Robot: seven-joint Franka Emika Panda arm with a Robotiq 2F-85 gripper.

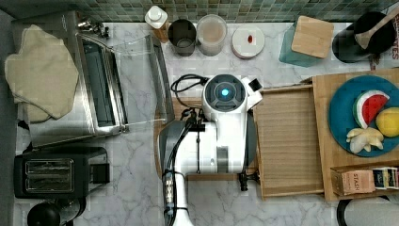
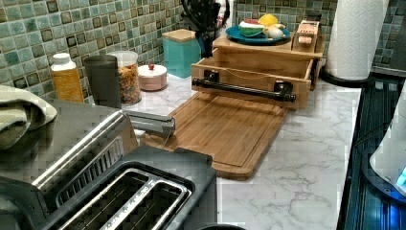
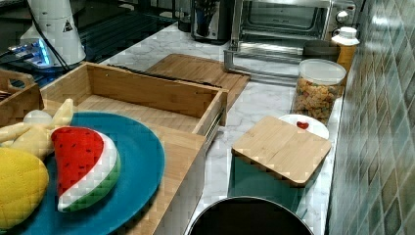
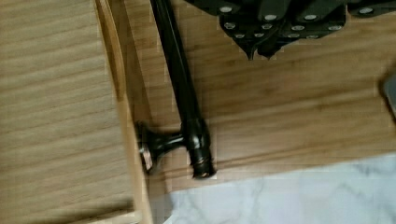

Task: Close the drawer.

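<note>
Wide, shallow light-wood drawer (image 1: 288, 141) with thin raised rims and a striped flat bottom: pulled well out of its light-wood stand (image 1: 322, 122), interior bare; it extends toward the top view's left, over the marble counter (image 1: 136, 188).

Black metal bar handle (image 4: 180, 84): mounted across the drawer front on short posts, above the flat bamboo cutting board (image 2: 225, 132) that lies just in front of the drawer.

Black gripper (image 4: 261, 49) of the white robot arm (image 1: 225, 127): positioned above the cutting board, close beside the handle and not touching it; fingertips drawn together, holding nothing.

Round blue plate (image 3: 139, 161): on top of the stand, carrying a plush watermelon slice (image 3: 83, 164).

Teal square canister with wooden lid (image 3: 281, 149): on the counter beside the stand.
</note>
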